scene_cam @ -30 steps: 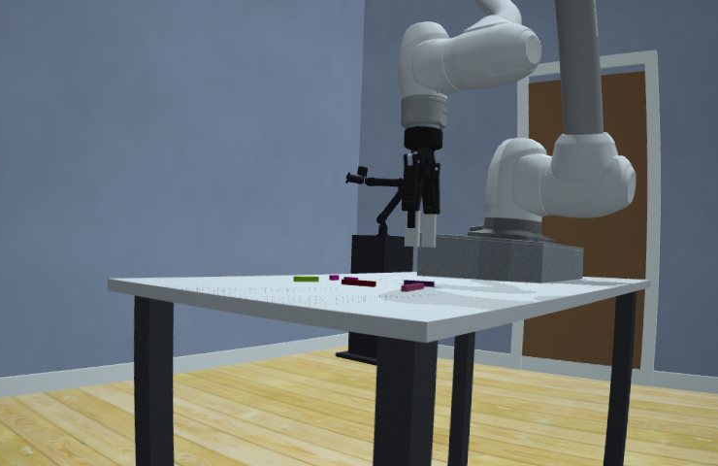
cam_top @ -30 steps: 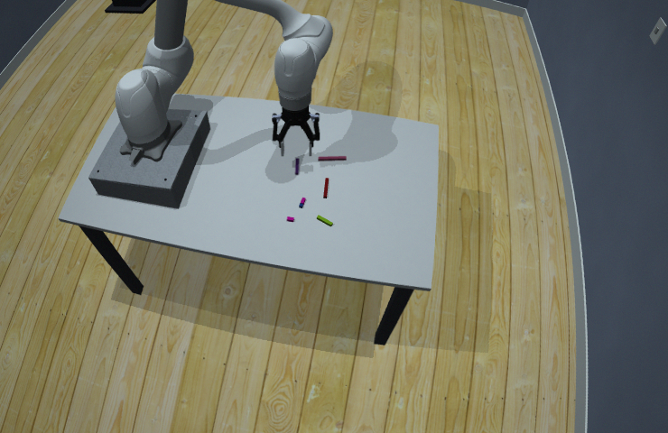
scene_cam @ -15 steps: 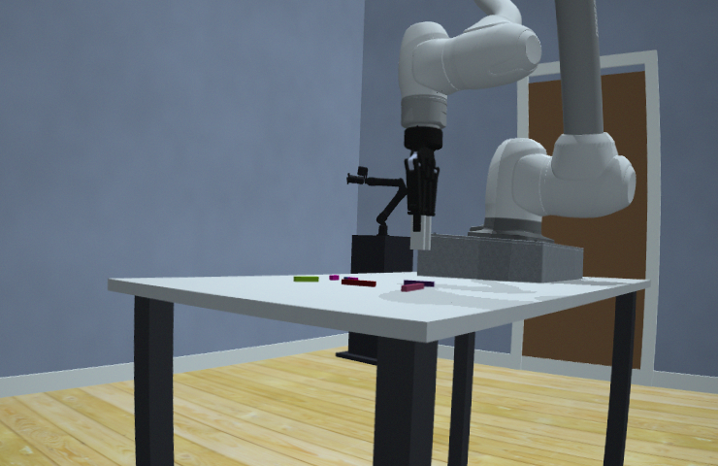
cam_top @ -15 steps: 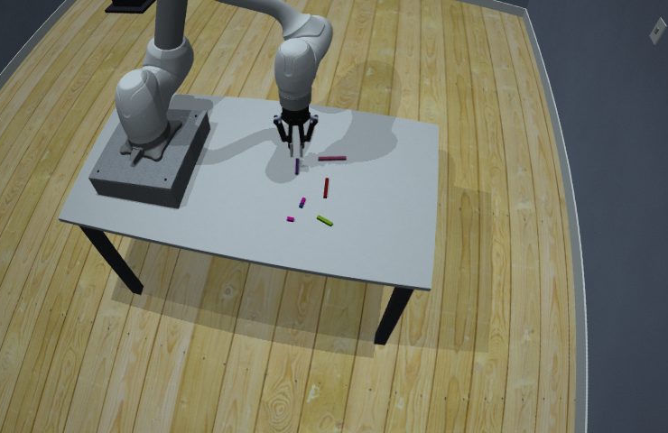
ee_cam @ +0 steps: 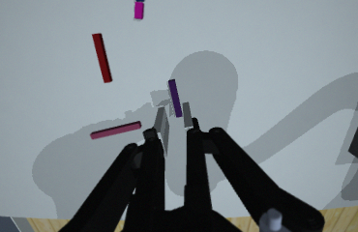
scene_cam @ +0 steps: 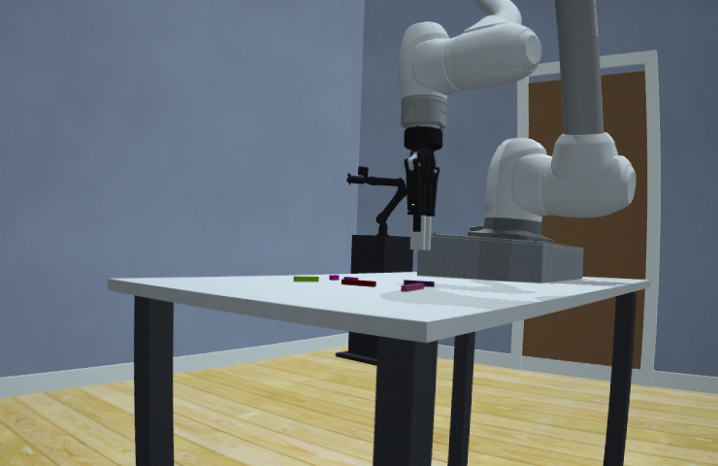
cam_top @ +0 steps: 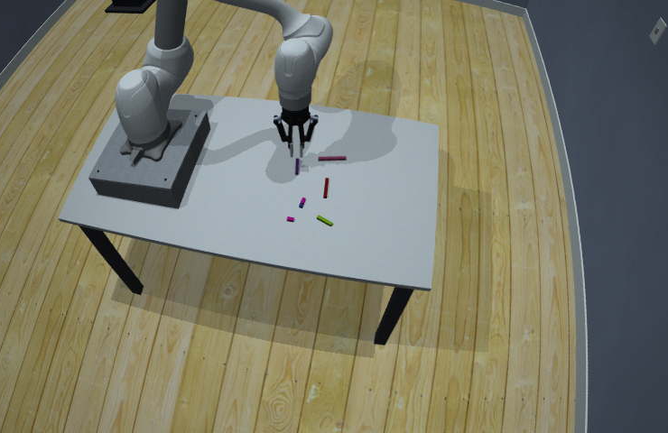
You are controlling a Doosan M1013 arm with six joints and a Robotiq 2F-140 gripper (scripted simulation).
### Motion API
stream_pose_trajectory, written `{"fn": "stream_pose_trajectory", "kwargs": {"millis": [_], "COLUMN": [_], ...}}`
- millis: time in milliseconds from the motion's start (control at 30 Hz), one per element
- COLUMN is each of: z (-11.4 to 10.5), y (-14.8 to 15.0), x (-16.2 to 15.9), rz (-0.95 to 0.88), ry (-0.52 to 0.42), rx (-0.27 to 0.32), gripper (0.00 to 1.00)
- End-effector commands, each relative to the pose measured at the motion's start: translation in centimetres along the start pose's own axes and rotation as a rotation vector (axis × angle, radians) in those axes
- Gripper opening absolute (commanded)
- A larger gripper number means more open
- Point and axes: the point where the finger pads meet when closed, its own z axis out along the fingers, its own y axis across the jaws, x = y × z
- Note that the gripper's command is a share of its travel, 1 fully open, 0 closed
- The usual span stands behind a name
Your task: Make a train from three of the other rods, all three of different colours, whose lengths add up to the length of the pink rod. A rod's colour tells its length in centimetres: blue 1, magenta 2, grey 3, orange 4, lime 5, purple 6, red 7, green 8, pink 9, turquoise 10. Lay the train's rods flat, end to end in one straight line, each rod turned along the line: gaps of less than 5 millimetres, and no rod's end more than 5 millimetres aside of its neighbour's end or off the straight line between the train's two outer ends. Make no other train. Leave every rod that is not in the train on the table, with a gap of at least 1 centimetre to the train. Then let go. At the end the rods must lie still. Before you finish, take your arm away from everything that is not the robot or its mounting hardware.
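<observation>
My gripper (cam_top: 296, 150) hangs well above the table, over the near end of the purple rod (cam_top: 297, 165). Its fingers are narrowed to a small gap with nothing between them. In the wrist view the purple rod (ee_cam: 175, 98) lies flat on the table, seen just beyond my fingertips. The pink rod (cam_top: 331, 158) lies to the right of it and shows in the wrist view (ee_cam: 115, 130) on the left. The red rod (cam_top: 325, 187) lies nearer the table's middle. A magenta rod (cam_top: 302, 201) lies end to end with a small blue rod (cam_top: 301, 206).
A second magenta rod (cam_top: 290, 218) and a lime rod (cam_top: 324, 220) lie further toward the front edge. My grey base block (cam_top: 151, 158) stands at the table's left. A black stand (scene_cam: 378, 252) is behind the table.
</observation>
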Motion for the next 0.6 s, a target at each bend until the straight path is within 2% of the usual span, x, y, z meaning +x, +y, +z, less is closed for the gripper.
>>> {"fn": "stream_pose_trajectory", "kwargs": {"millis": [0,567], "z": [0.0,1.3], "y": [0.0,0.0], "x": [0.0,0.0], "rz": [0.000,0.000], "ry": [0.000,0.000], "rx": [0.000,0.000], "gripper": [0.15,0.15]}}
